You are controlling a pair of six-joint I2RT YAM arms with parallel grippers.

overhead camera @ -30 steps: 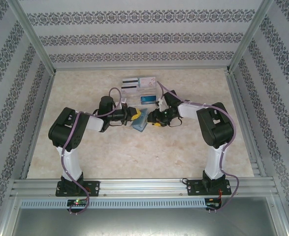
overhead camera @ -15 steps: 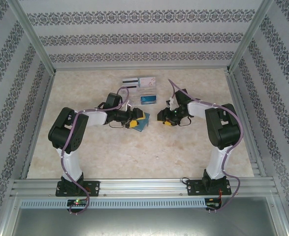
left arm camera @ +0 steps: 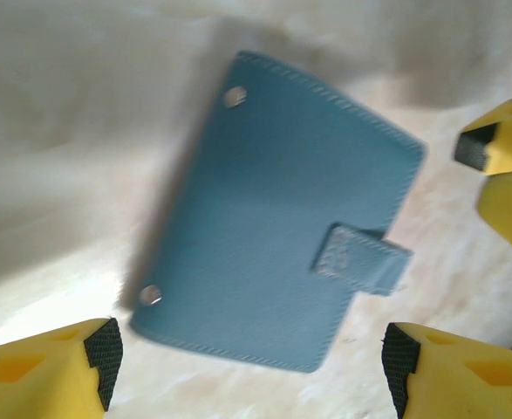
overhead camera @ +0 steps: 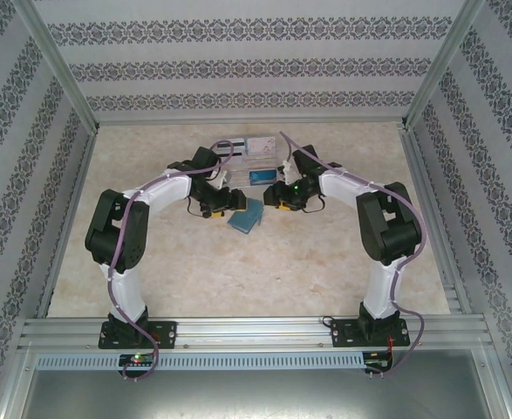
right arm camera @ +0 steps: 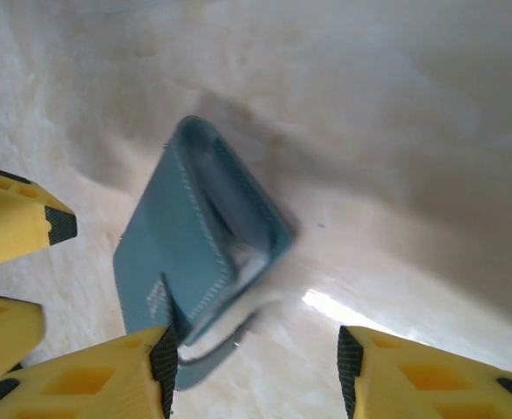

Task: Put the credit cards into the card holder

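Both arms reach forward and bend inward, wrists tilted down. The left hand (overhead camera: 222, 206) and right hand (overhead camera: 277, 197) face each other, both with jaws apart.

Card holder (overhead camera: 246, 217): one. Credit cards (overhead camera: 262, 144) (overhead camera: 230, 145) (overhead camera: 262, 177): four visible, one pale, two striped, one blue. Clear tray (overhead camera: 254, 161): one.
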